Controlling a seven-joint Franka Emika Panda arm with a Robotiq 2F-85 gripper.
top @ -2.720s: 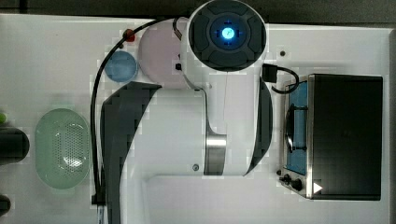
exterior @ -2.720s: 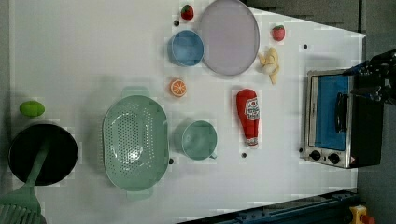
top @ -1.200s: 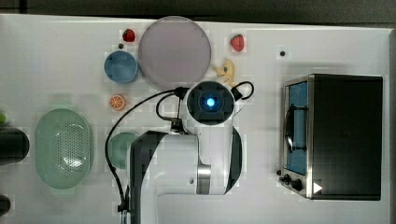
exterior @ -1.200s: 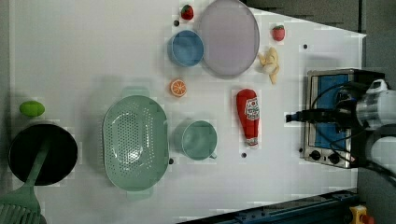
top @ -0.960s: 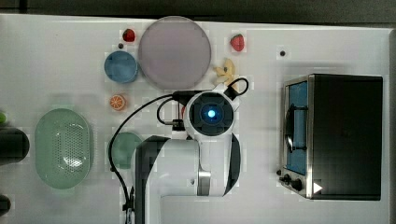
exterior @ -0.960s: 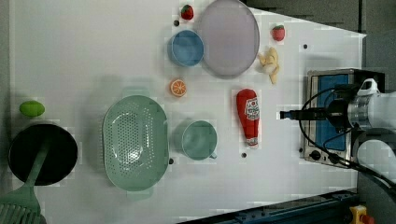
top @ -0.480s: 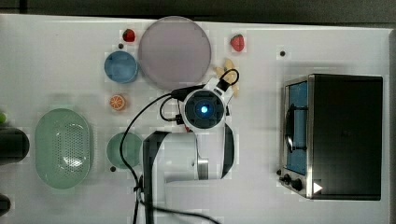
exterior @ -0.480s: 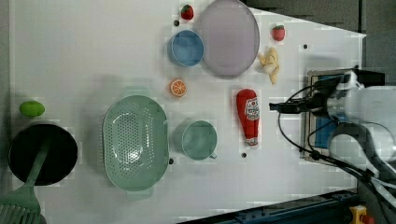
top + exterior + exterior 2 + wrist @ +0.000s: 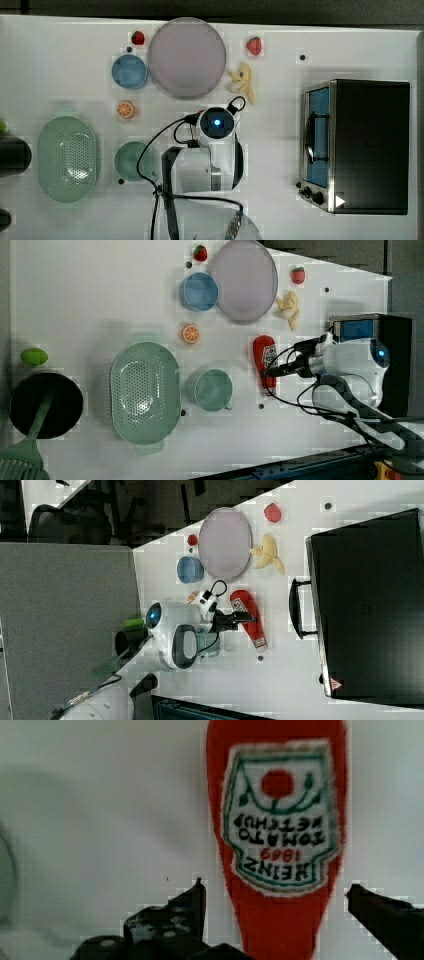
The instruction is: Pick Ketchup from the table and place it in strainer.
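The ketchup (image 9: 264, 365) is a slim red bottle lying flat on the white table, between the green mug and the toaster oven; it also appears in the right view (image 9: 250, 617). My gripper (image 9: 275, 892) is open and hangs just above the bottle, one black finger (image 9: 195, 897) on each side of its red body (image 9: 280, 835), not touching it. In the left view the gripper (image 9: 281, 366) reaches over the bottle from the left view's right. In the top view my arm covers the bottle. The mint-green strainer (image 9: 67, 159) (image 9: 145, 392) sits beyond the mug, with nothing in it.
A green mug (image 9: 212, 389) stands between ketchup and strainer. A lilac plate (image 9: 186, 56), blue bowl (image 9: 129, 71), orange slice (image 9: 125, 109), banana (image 9: 243, 80) and strawberries lie nearby. A toaster oven (image 9: 360, 145) stands at the top view's right; a black pot (image 9: 45, 405) sits past the strainer.
My arm has moved from beside the toaster oven to over the ketchup and come down closer to the table. The gripper stays open; the bottle has not moved.
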